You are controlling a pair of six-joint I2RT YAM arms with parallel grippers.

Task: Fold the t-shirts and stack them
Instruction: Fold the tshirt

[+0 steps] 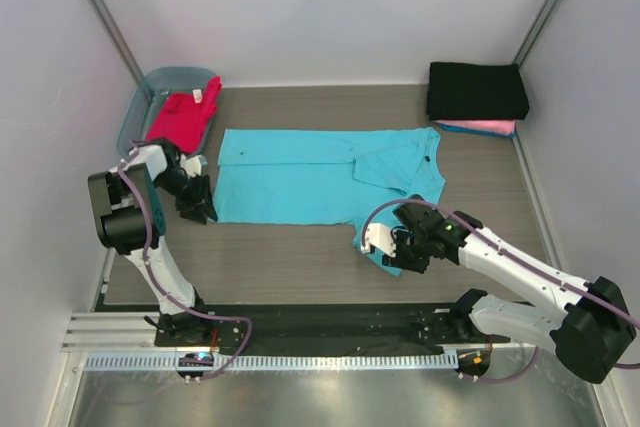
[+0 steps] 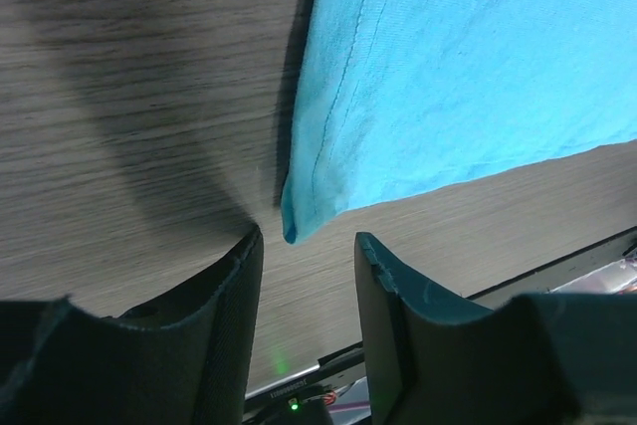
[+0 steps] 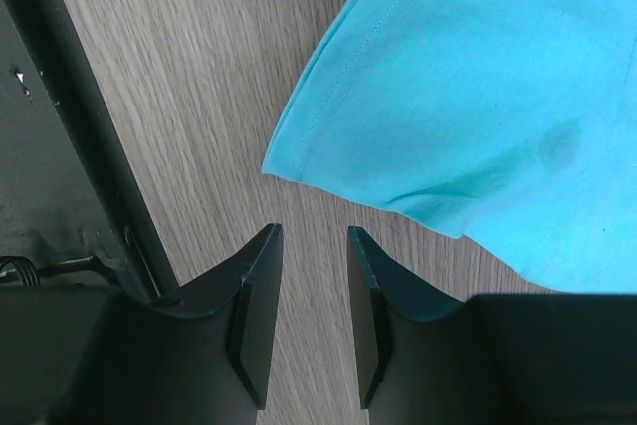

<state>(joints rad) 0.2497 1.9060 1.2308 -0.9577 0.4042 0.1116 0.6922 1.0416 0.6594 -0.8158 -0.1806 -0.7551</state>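
left gripper [image 2: 307, 244]: apart, empty, at turquoise t-shirt [image 2: 448, 67] corner | right gripper [image 3: 314, 238]: narrow gap, empty, beside its edge

Plain turquoise t-shirt [image 1: 300, 177], matching stitching, just ahead of black left fingers [image 2: 224, 306]; darker smudge [image 3: 559, 142] on it, beyond black right fingers [image 3: 254, 316]. Grey-brown wood-grain table [image 1: 300, 257] beneath both. Farther beyond the left fingers, red-magenta t-shirt [image 1: 185, 117] and translucent blue-grey tub [image 1: 140, 107]; farther beyond the right fingers, black t-shirt [image 1: 478, 89] and pink t-shirt [image 1: 480, 128].
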